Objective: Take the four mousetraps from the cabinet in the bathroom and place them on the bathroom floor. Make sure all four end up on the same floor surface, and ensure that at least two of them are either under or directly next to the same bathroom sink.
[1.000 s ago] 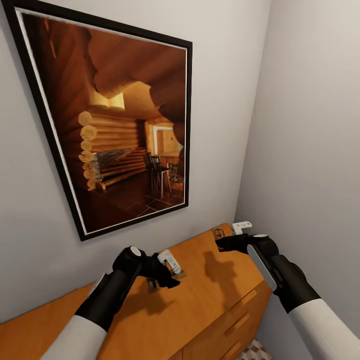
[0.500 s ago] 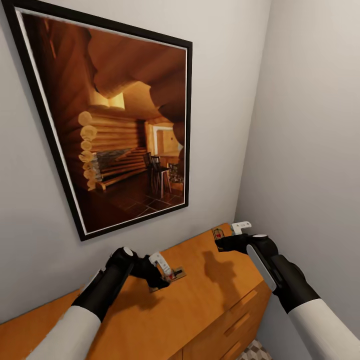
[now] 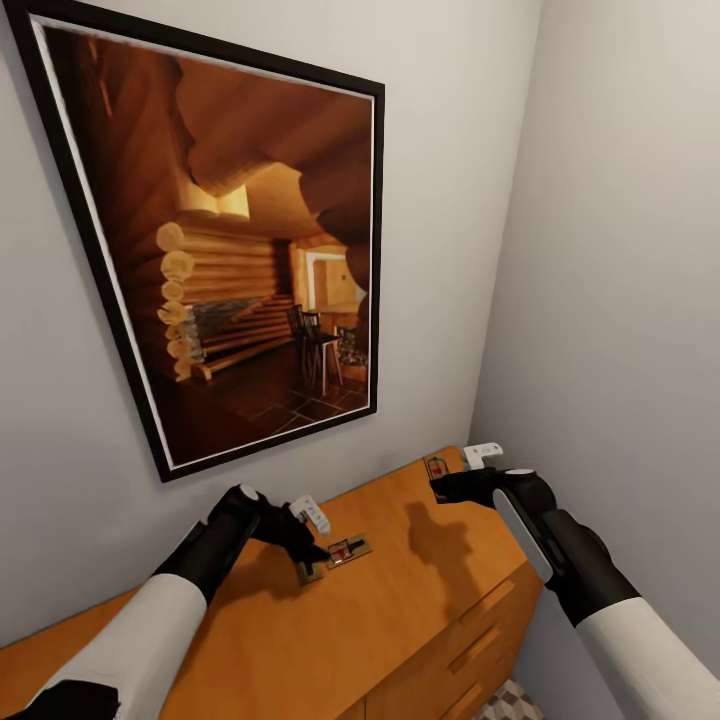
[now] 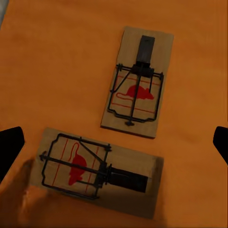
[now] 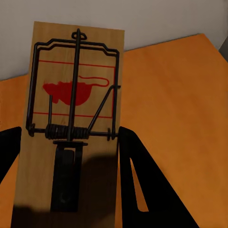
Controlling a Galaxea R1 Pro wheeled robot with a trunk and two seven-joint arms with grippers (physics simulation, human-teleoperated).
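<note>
Mousetraps are what matter here: two lie flat on the cabinet (image 3: 400, 610) top, which serves as the surface, just beside each other but apart. In the left wrist view the nearer mousetrap (image 4: 97, 171) lies crosswise between the dark tips of the left tool (image 3: 305, 535), while the farther mousetrap (image 4: 137, 81) lies with its long axis roughly along the line of reach, off toward one o'clock. That tool stands wide open and empty, hovering above the pair, so the left arm is plainly the nearer one. My guess is that the next grasp goes to the nearer board, whose long axis runs across from tip to tip, so the wrist likely needs turning to close on its short sides. The right tool (image 3: 455, 480) is at the cabinet's far right corner, closed on a third mousetrap (image 5: 71, 123), lifted and tilted. A framed picture (image 3: 230, 230) hangs above.
</note>
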